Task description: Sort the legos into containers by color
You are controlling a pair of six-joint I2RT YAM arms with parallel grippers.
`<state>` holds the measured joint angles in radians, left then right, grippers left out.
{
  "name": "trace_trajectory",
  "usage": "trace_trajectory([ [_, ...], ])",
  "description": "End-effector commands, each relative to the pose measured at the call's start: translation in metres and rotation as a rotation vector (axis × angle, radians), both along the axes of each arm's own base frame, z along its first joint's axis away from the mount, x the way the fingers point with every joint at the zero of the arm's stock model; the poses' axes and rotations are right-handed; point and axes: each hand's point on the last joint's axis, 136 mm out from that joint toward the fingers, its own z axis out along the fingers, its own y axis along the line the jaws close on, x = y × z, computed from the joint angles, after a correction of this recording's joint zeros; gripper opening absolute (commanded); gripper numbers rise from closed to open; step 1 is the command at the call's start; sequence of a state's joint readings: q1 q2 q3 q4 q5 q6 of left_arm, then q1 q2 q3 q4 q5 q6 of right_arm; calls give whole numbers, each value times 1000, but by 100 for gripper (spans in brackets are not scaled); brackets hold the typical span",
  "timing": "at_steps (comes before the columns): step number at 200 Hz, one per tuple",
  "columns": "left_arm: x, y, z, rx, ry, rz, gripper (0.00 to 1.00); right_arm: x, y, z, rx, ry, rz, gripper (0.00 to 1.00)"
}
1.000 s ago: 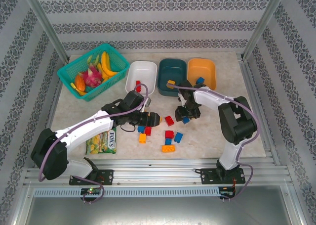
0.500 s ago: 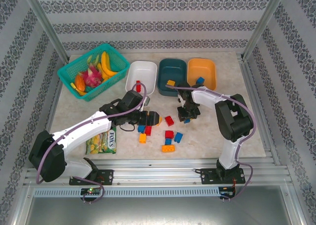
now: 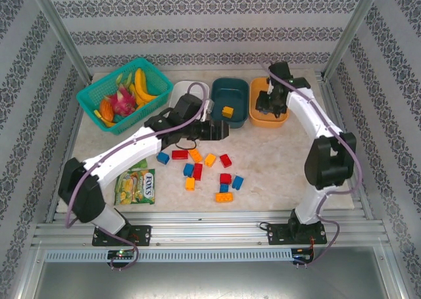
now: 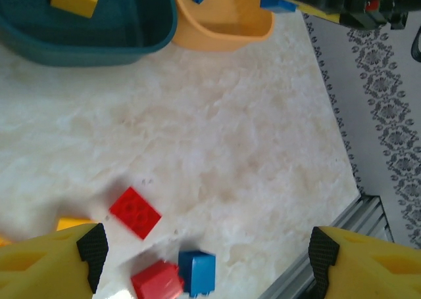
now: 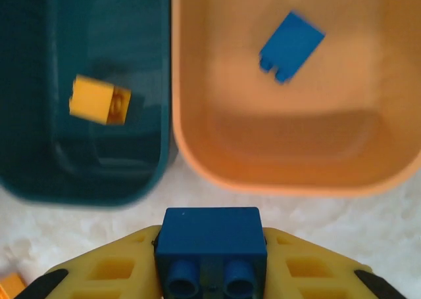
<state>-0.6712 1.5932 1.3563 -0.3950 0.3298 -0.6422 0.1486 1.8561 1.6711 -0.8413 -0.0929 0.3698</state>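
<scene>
Now carrying a blue brick [image 5: 212, 236], pinched in the right jaws, up off the counter [image 4: 230, 148] and reaching the near rim of the orange tub [image 5: 283, 161], matching the blue one [image 5: 291, 46] inside. Meanwhile holding the left jaws spread, empty, over loose bricks [image 4: 135, 211].

Bright, even light falls from above, leaving soft, faint shadows on the table [image 3: 276, 167]. The right wrist view is softly blurred; the yellow brick [image 5: 99, 100] there smears slightly.
</scene>
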Motion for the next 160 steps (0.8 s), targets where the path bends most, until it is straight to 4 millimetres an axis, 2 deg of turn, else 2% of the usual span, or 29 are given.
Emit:
trace_trajectory([
  [1,34,-13,14,-57,-22,33,82,17,4,-38,73,120,-53,32],
  [24,62,-28,20,-61,-29,28,82,33,-4,-63,99,173,-102,32],
  [48,80,-43,24,-62,-37,13,82,41,-11,-83,111,212,-132,32],
  [71,89,-51,24,-64,-35,3,82,44,-13,-97,120,244,-140,34],
  [101,93,-57,29,-69,-42,-9,82,46,-12,-107,127,273,-142,43],
  [115,93,-57,29,-68,-39,-12,82,46,-12,-108,126,276,-139,53],
  [131,92,-54,31,-60,-41,-9,81,47,-14,-102,118,265,-136,59],
  [143,90,-50,35,-49,-49,1,81,49,-14,-91,117,240,-130,61],
  [160,85,-40,43,-28,-61,25,81,52,-15,-66,109,181,-123,61],
])
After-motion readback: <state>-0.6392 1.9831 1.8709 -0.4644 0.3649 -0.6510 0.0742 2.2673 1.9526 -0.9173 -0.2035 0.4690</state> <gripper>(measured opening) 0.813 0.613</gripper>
